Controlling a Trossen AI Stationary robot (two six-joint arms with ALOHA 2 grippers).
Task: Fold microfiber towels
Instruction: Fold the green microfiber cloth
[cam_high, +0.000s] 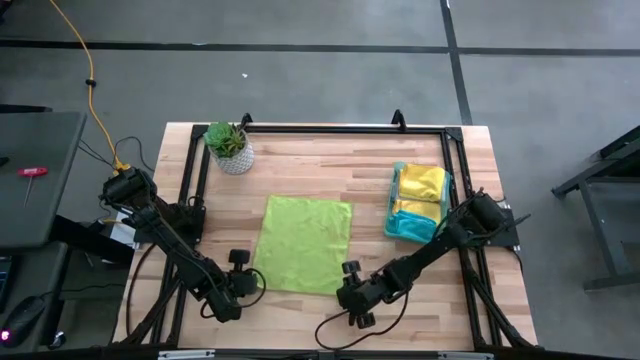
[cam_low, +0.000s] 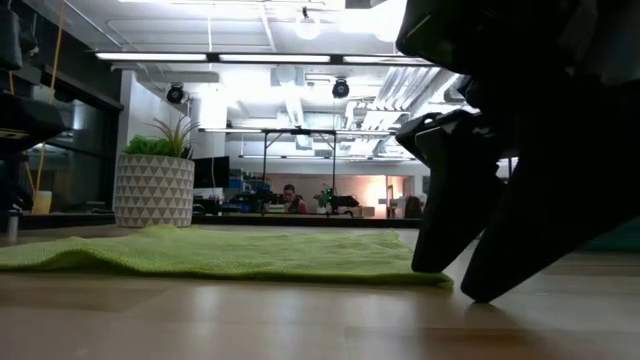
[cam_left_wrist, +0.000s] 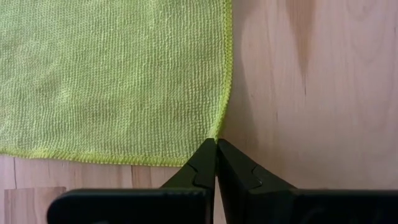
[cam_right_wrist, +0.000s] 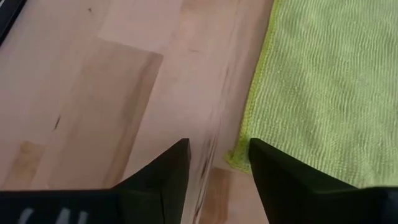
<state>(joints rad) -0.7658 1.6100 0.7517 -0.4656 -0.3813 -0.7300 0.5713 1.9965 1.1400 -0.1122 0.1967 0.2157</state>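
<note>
- A lime green square microfiber towel (cam_high: 304, 244) lies spread flat and unfolded on the light wooden bench (cam_high: 330, 170), near the middle and closer to the front edge than to the back.
- In the low view the same towel (cam_low: 220, 253) is a thin, slightly rumpled layer on the wood.
- The left gripper (cam_left_wrist: 216, 144) sits at the towel's front left corner; its two dark fingers are pressed together with no gap, their tips meeting right at the corner's stitched hem (cam_left_wrist: 221, 118). Whether any cloth is pinched between them cannot be told.
- In the high view this left gripper (cam_high: 243, 275) is low over the bench just beside that corner, with its arm reaching in from the left edge.
- The right gripper (cam_right_wrist: 219, 155) stands at the towel's front right corner with its fingers parted and bare wood showing in the gap; the curled corner (cam_right_wrist: 239, 157) lies just beside one finger, and nothing is held.
- From above, the right gripper (cam_high: 352, 282) is just beside the towel's front right corner, with its arm coming from the right edge.
- More folded microfiber towels (cam_high: 420, 190), yellow with teal blue beneath, sit in a translucent green rectangular tray (cam_high: 392, 208) near the right edge.
- A small green potted plant in a white patterned pot (cam_high: 231, 148) stands near the back left corner, well apart from the towel.
</note>
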